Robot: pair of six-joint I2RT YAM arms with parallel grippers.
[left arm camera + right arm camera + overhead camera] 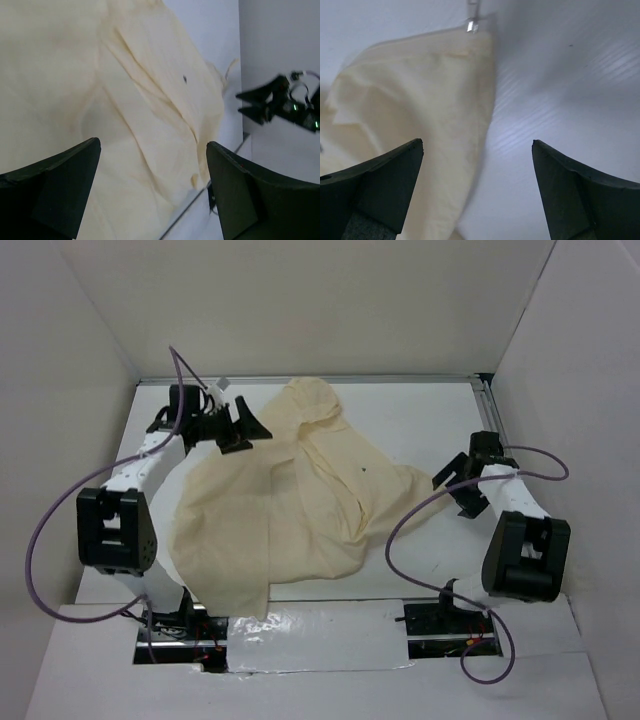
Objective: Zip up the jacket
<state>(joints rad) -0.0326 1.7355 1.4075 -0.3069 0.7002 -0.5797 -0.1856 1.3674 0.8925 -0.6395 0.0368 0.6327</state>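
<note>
Jacket (pixel 290 505) lies crumpled on table (pixel 420 420); left claw (pixel 250 432), right claw (pixel 453 495) both spread.

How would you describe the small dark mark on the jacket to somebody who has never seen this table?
A pale cream-yellow jacket lies crumpled in the middle of the white table. On its half nearer the right gripper sits a tiny dark spot. It is the only dark point on the plain fabric; possibly the zipper pull, but too small to tell.
</note>
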